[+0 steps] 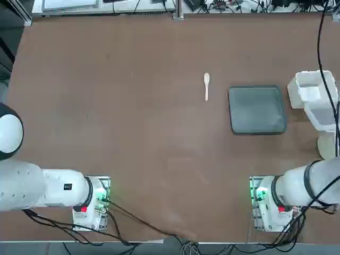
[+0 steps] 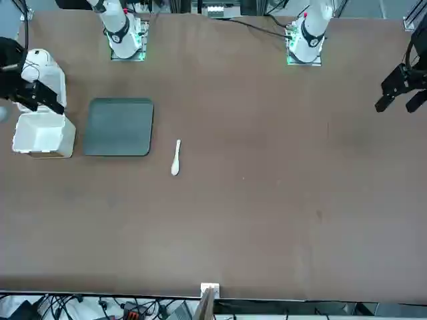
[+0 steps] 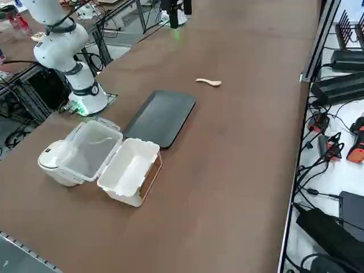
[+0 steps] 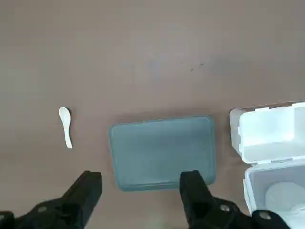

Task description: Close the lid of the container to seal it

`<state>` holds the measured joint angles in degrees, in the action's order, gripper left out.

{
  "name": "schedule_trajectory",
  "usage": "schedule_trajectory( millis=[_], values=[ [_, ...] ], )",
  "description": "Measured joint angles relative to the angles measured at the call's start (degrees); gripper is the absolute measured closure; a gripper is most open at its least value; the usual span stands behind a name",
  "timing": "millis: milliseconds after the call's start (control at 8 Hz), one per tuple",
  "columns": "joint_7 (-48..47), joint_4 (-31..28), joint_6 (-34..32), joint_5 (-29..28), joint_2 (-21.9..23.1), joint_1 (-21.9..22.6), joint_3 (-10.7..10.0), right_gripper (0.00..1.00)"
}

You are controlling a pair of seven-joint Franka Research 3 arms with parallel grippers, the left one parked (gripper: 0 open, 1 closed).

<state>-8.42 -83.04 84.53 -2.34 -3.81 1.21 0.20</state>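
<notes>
My arm reaches out high above the surface's right edge, wrist camera looking straight down. My hand [image 4: 140, 191] hangs in the air with its fingers [image 4: 86, 188] spread apart, holding and touching nothing. Below it lies the dark grey tray [image 4: 162, 150], with the container [image 3: 129, 170] at the right edge beside it, its lid [image 3: 91, 149] swung fully open and resting on a round cream object [image 3: 54, 162]. The side view alone shows that object clearly. A small white spoon [image 1: 206, 85] lies nearer the surface's middle.

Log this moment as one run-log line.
lid: open, beside container | right claw: open, above grey tray, holding nothing | spoon: untouched
</notes>
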Motion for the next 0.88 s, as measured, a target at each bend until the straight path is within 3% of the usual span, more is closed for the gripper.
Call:
schedule_trajectory(
  millis=[625,875],
  values=[
    [-0.06,-0.27,-0.26,2.51,-0.23,1.91,0.1,0.0],
    [-2.36,-2.59,-3.17,6.21,-0.85,4.04,0.18,0.0]
  ],
)
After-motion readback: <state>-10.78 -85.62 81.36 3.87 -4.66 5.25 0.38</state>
